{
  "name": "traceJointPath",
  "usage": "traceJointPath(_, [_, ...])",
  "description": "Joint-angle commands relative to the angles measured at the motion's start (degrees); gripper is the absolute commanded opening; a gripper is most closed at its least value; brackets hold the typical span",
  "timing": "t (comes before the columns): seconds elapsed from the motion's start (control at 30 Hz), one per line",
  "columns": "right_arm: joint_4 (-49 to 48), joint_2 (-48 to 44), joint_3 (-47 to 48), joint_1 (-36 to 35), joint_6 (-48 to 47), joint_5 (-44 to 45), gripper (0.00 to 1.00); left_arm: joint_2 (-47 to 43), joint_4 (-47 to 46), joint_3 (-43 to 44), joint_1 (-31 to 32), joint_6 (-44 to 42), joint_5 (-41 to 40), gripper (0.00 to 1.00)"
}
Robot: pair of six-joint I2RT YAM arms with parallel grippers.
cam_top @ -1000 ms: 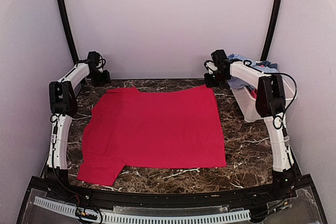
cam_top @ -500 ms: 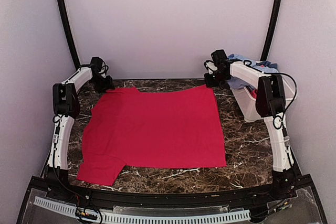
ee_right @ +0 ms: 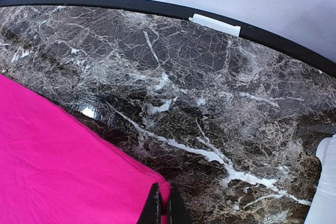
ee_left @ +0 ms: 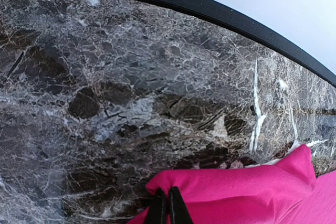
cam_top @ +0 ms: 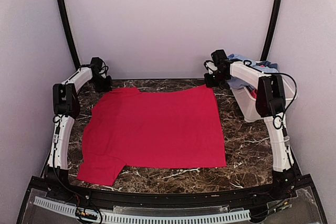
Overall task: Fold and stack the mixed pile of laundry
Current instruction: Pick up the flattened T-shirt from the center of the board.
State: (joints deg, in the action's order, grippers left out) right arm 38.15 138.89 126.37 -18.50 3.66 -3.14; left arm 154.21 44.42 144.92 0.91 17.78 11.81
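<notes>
Top external view has the red shirt (cam_top: pixel 155 129) spread flat and face-wide over the middle of the marble table (cam_top: pixel 247 145), one short sleeve trailing toward 7 o'clock and its far edge running from 11 to 1 o'clock. No fold is in it yet. At its 11 o'clock corner the left gripper (cam_top: pixel 106 85) is down on the cloth, and the left wrist view shows the fingers pressed together with a puckered lip of red fabric pinched between them. At the 1 o'clock corner the right gripper (cam_top: pixel 210 81) is likewise closed tight, and its wrist view shows the tips nipping the very corner of the hem. Both far corners look held, so the first fold, likely drawing that edge toward 6 o'clock, seems ready to begin but not started. Out at 2 o'clock the blue garments (cam_top: pixel 247 62) sit heaped in the white tub (cam_top: pixel 247 106), unfolded. By my reading the task is at an early stage: one piece laid out, nothing folded, no stack begun, the rest of the pile waiting
</notes>
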Motion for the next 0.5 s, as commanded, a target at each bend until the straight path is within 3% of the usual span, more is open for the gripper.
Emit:
traceJointPath(0.0, [-1.1, -1.9, -0.2, -0.2, -0.5, 0.9, 0.00, -4.7, -2.0, 0.6, 0.2, -0.8, -0.1, 0.00])
traceJointPath(0.17, [-1.5, -4.1, -1.2, -0.2, -0.7, 1.0, 0.00, -8.6, -3.4, -1.0, 0.2, -2.2, -1.3, 0.00])
traceJointPath(0.47, [-3.7, -10.7, -8.2, -0.3, -1.4, -0.6, 0.00, -17.1, -4.3, -12.5, 0.2, -3.8, -4.2, 0.00])
